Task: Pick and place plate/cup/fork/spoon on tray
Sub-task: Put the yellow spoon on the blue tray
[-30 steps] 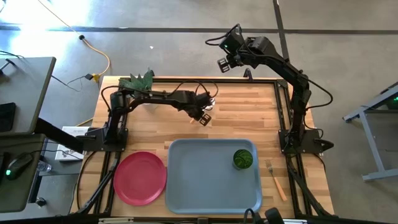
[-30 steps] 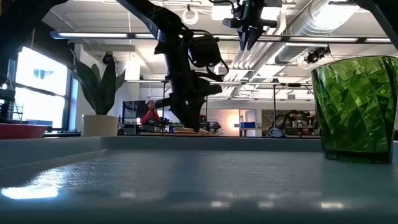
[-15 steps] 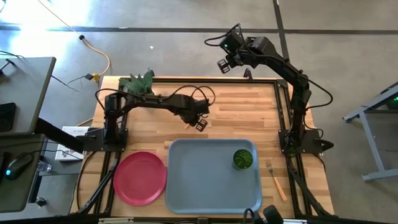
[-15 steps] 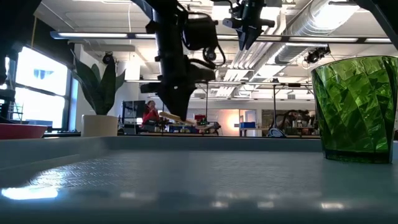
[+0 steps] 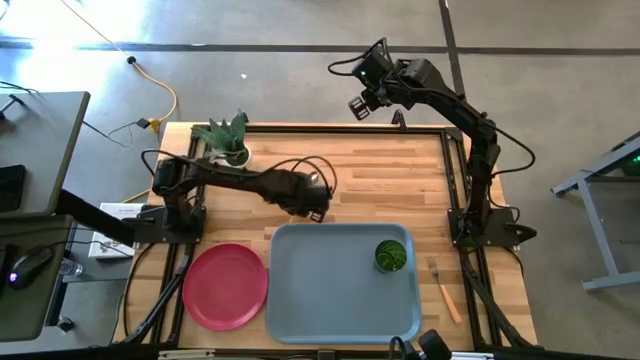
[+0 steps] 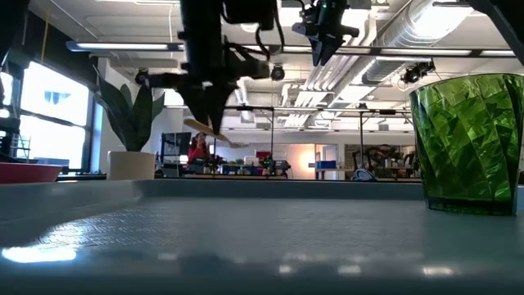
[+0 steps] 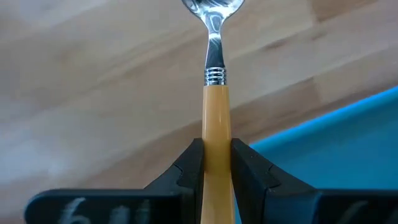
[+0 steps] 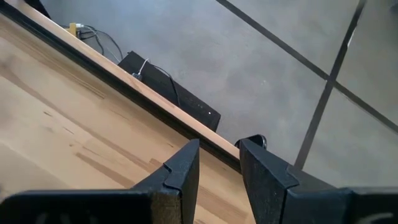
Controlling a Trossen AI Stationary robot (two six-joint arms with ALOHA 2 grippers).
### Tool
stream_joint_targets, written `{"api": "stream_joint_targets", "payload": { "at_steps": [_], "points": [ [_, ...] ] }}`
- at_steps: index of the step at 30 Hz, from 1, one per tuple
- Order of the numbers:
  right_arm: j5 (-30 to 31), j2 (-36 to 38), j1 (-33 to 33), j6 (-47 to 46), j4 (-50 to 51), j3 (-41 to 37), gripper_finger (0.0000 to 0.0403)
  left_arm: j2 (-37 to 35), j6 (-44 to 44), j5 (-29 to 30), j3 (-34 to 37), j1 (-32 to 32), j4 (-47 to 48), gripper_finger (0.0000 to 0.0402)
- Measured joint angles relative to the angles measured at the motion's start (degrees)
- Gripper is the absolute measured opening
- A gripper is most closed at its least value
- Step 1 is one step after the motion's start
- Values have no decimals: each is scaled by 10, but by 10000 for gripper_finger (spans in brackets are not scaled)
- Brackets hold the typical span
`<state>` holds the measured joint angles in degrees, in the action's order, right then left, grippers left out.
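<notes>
Left wrist view shows the left gripper (image 7: 216, 165) with its jaws clamped on the spoon (image 7: 214, 93) by the orange-yellow handle, bowl pointing ahead over wood near the tray (image 7: 348, 143) edge. Judging by looks, the spoon is light, stiff and smooth, so it could pivot or slip; a hold mid-handle seems sound. The bench (image 5: 390, 170) is pale planked wood. Beyond it lies an open workshop with ceiling pipes. The right gripper (image 5: 362, 104) waits raised past the far edge, jaws apart and empty.
</notes>
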<state>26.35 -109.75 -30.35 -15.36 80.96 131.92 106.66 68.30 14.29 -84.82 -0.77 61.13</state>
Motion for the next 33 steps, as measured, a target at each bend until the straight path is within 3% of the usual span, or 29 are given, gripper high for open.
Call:
{"api": "stream_joint_targets", "payload": {
  "at_steps": [13,27,33],
  "points": [
    [-4,0,0,-38,1,0,108,-6,205,19,0,-126,32,49],
    [-13,0,35,-103,24,0,108,-2,442,115,0,-270,34,49],
    [-13,0,61,-117,40,0,108,14,514,120,0,-310,34,49]
  ]
}}
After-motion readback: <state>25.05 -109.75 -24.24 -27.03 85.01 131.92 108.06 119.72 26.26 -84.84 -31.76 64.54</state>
